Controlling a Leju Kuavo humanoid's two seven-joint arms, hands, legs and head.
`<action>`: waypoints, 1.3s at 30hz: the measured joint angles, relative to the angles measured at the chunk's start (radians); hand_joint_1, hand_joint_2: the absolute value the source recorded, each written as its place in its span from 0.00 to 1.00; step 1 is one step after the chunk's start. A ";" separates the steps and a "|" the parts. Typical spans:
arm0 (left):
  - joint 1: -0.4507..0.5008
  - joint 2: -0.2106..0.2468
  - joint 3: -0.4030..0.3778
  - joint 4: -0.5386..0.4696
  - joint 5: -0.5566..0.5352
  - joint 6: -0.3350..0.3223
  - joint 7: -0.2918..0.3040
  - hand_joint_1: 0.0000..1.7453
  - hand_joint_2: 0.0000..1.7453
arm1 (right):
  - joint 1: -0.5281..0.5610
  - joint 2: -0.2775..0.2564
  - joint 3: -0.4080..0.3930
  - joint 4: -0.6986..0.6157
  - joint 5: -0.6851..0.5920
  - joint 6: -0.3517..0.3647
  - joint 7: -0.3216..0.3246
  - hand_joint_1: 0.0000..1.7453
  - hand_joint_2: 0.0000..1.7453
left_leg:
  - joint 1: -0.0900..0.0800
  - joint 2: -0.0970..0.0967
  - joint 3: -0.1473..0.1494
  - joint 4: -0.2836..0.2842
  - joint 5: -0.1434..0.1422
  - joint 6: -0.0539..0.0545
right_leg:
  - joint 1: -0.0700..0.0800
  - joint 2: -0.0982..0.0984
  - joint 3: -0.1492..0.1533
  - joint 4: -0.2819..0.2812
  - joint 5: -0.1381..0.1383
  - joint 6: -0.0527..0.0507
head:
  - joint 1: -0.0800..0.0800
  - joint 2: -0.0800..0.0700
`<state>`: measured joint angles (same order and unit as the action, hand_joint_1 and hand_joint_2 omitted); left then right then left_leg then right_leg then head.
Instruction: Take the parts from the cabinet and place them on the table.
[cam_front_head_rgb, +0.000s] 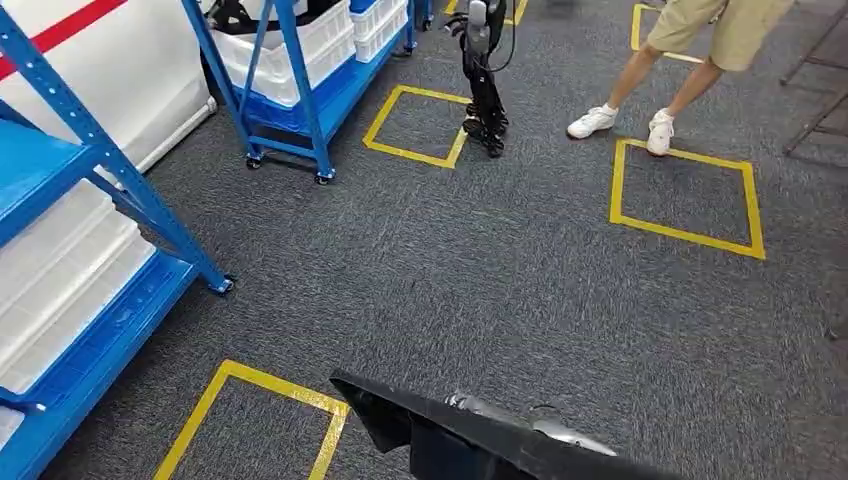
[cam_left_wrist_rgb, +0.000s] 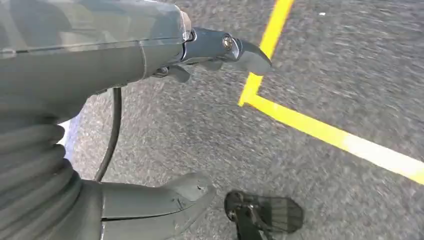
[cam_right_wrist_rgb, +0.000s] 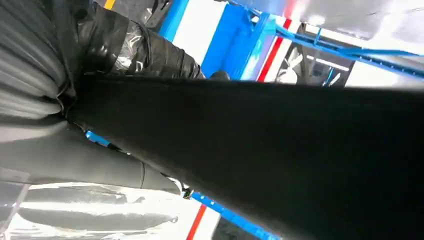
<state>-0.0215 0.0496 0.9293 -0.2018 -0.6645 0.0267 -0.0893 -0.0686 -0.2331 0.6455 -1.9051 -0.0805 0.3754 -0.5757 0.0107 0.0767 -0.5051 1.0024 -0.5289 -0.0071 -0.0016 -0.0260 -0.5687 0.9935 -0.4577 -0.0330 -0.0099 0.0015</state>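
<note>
A long black part (cam_right_wrist_rgb: 280, 150) is held in the right hand (cam_right_wrist_rgb: 100, 70), carried low over the grey carpet (cam_front_head_rgb: 500, 280), far from the blue rack (cam_front_head_rgb: 90, 150) at the carpet's left edge; the left hand (cam_left_wrist_rgb: 150, 100) hangs with fingers apart, holding nothing

Grey carpet floor (cam_front_head_rgb: 500, 290) marked with yellow tape squares (cam_front_head_rgb: 686, 195), bearing blue shelving (cam_front_head_rgb: 110, 200) with white bins (cam_front_head_rgb: 60, 280) at left.
</note>
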 joint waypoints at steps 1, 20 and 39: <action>0.001 0.000 0.000 0.000 -0.002 0.000 -0.002 0.00 1.00 | -0.003 0.004 0.000 -0.003 -0.003 0.000 0.000 1.00 1.00 | 0.003 -0.040 -0.025 0.059 -0.040 -0.001 | -0.001 0.008 -0.001 0.000 0.002 -0.007 | 0.000 0.000; 0.014 -0.001 0.019 0.000 -0.005 -0.001 -0.003 0.00 1.00 | 0.008 0.032 -0.001 -0.018 -0.047 0.002 0.016 1.00 1.00 | -0.002 -0.044 -0.020 -0.018 0.044 0.046 | -0.008 0.033 -0.173 0.336 -0.145 0.047 | 0.000 0.000; 0.008 -0.003 0.025 0.000 -0.009 -0.003 0.002 0.00 1.00 | 0.006 0.045 -0.001 -0.030 -0.062 0.006 0.029 1.00 1.00 | 0.013 -0.088 -0.061 0.084 0.028 -0.012 | -0.003 0.099 0.012 0.010 -0.011 0.001 | -0.001 0.000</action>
<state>-0.0130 0.0462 0.9541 -0.2022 -0.6737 0.0237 -0.0874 -0.0626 -0.1877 0.6447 -1.9356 -0.1427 0.3819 -0.5463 0.0236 -0.0115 -0.5659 1.0864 -0.5007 -0.0187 -0.0041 0.0727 -0.5569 1.0031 -0.4686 -0.0319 -0.0107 0.0015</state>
